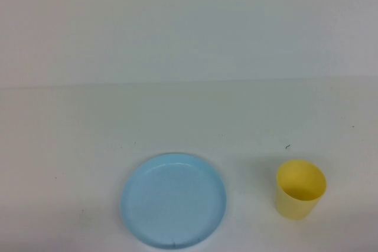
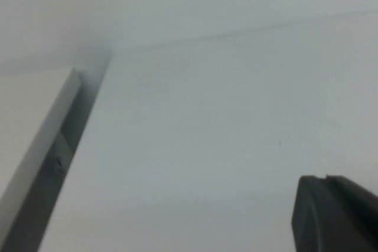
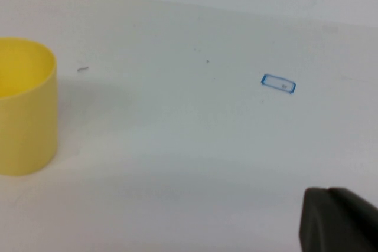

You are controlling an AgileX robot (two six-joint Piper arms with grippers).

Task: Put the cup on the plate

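Both my claws clenched empty off the high view, left claw point(image 2: 336, 213) and right claw point(image 3: 339, 219) moving; cup point(image 1: 300, 189) upright on counter point(image 1: 189, 122) at 3 o'clock of plate point(image 1: 173, 200), apart; I'd open right claw wide, grip cup mid-wall.

Little of the robot's body shows. The left gripper point(image 2: 336, 213) appears in the left wrist view only as a dark, near-black block with a rounded corner and a thin seam running along its upper face. The right gripper point(image 3: 339, 219) looks much the same in the right wrist view: matte black, rounded, with a faint ridge.
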